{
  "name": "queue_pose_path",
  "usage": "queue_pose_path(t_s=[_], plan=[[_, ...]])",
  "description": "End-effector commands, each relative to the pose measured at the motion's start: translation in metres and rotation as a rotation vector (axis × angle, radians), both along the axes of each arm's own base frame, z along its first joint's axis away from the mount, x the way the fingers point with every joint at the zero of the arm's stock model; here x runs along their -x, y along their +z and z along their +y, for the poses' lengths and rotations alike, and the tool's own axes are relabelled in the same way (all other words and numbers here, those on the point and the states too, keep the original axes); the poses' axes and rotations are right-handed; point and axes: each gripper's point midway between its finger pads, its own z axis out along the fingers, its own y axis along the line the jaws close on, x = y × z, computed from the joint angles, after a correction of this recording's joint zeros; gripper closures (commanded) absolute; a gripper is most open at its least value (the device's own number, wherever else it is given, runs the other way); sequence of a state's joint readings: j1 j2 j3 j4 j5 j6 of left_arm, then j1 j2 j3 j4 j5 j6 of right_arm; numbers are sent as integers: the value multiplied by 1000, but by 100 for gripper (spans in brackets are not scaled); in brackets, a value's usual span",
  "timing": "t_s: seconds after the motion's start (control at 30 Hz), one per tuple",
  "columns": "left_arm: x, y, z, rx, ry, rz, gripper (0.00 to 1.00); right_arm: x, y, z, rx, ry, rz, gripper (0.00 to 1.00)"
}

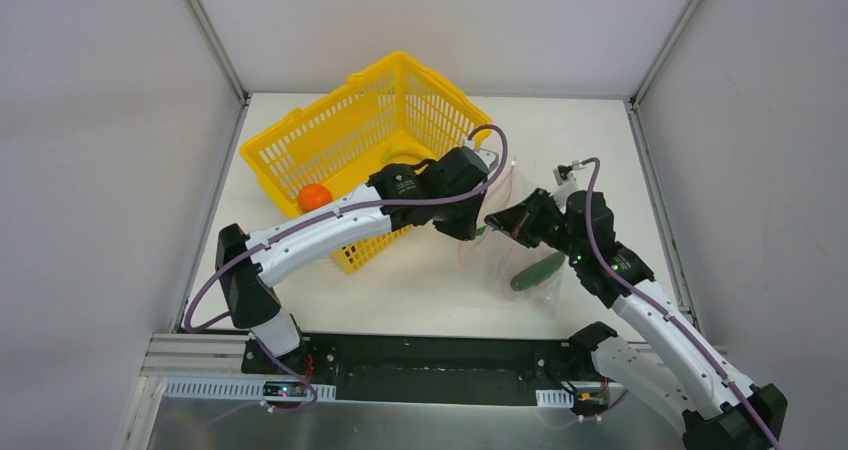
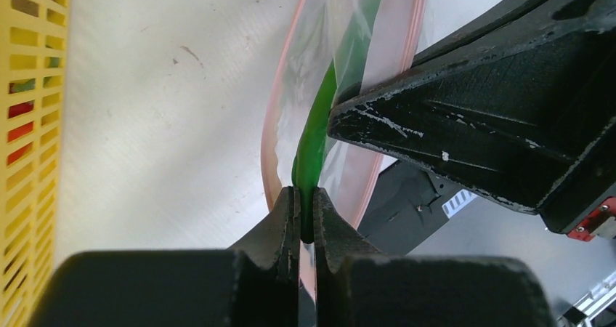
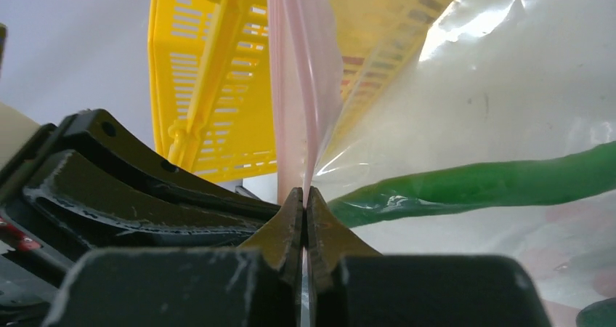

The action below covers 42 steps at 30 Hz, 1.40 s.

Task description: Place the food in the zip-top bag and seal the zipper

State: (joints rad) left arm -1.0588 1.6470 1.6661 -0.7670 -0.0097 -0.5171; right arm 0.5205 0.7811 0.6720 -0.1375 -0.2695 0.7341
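Holding the bag: I count one zip-top bag (image 1: pixel 505 260), kept up right of the table's (image 1: pixel 420 290) middle, with its lower part down on the table.
Zipper: the zipper (image 3: pixel 294 87) runs straight away from my right hand (image 3: pixel 304 200) in that wrist view. In the left wrist view its two pink strips stand apart, so the mouth is open.
Right grip: the right hand is closed tight on the zipper.
Left grip: my left hand (image 2: pixel 306 218) is clamped on the near tip of a slim green pepper (image 2: pixel 319 123).
Pepper axis: its length points away from the fingers and in between the pink strips.
Peppers counted: one; a thicker cucumber lies diagonally inside the bag, near-left to far-right.
Basket: one yellow basket (image 1: pixel 300 140), tilted, lies left of the bag under my left arm.
Basket contents: one orange fruit (image 1: pixel 314 197); the rest I cannot make out.
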Motion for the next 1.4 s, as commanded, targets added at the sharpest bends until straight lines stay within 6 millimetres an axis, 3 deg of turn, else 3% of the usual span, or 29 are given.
queue_pose_path(t_s=[0.0, 0.17, 0.27, 0.4, 0.6, 0.73, 0.8, 0.93, 1.07, 1.13, 1.2, 1.37], plan=[[-2, 7, -22, 102, 37, 6, 100, -14, 23, -5, -66, -81, -82, 100], [2, 4, -34, 122, 11, 36, 100, -18, 22, -9, -59, -114, -88, 100], [12, 2, -42, 125, -50, 63, 89, -18, 21, -10, -62, -118, -87, 100], [22, 1, -34, 79, -102, 74, 65, -21, 20, -15, -43, -147, -106, 100], [20, 29, -12, 101, -99, -28, 41, -21, 33, -26, -11, -171, -203, 100], [27, 52, -13, 154, -153, -42, 41, -15, 36, -22, -13, -124, -230, 100], [28, 52, -13, 153, -170, -46, 42, -12, 38, -22, -21, -120, -245, 100], [32, 41, -10, 86, -201, -16, 58, -10, 42, -25, -27, -125, -270, 100], [33, 59, -7, 133, -223, -68, 59, -7, 46, -23, -12, -96, -299, 100], [27, 75, 3, 159, -199, -145, 54, -6, 48, -24, -6, -88, -322, 100], [21, 88, 19, 163, -171, -229, 44, -5, 47, -26, 8, -93, -329, 100], [-10, 107, 81, 71, -48, -385, 24, -5, 43, -35, 98, -100, -321, 100]])
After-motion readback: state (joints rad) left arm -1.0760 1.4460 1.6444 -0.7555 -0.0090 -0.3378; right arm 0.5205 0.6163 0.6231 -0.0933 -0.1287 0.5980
